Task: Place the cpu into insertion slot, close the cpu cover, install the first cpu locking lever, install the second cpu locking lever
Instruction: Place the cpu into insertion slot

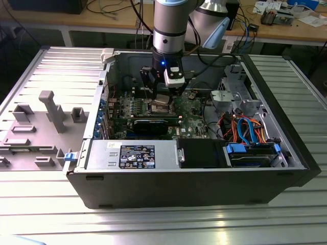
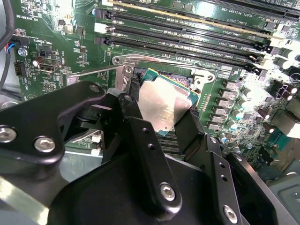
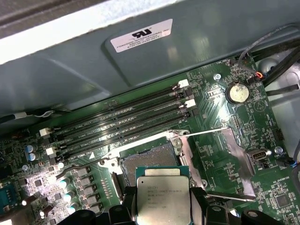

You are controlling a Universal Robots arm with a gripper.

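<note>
My gripper (image 1: 161, 96) reaches down into the open computer case and is shut on the cpu (image 3: 162, 196), a flat square chip with a dull silver top. In both wrist views the black fingers (image 2: 136, 124) clamp two opposite edges of the cpu (image 2: 164, 105). The chip hangs tilted just over the near side of the insertion slot (image 3: 148, 159), whose dark pin field lies bare inside a silvery rim (image 2: 123, 60). The cpu cover (image 3: 236, 154) stands swung open beside the socket. A thin locking lever (image 3: 206, 133) sticks out, unlatched.
Long black memory slots (image 3: 117, 123) run just past the socket. A coin battery (image 3: 237, 92) sits near them. In the exterior view a black expansion card (image 1: 153, 124), the power supply (image 1: 133, 154) and drive cables (image 1: 245, 127) crowd the case around the board.
</note>
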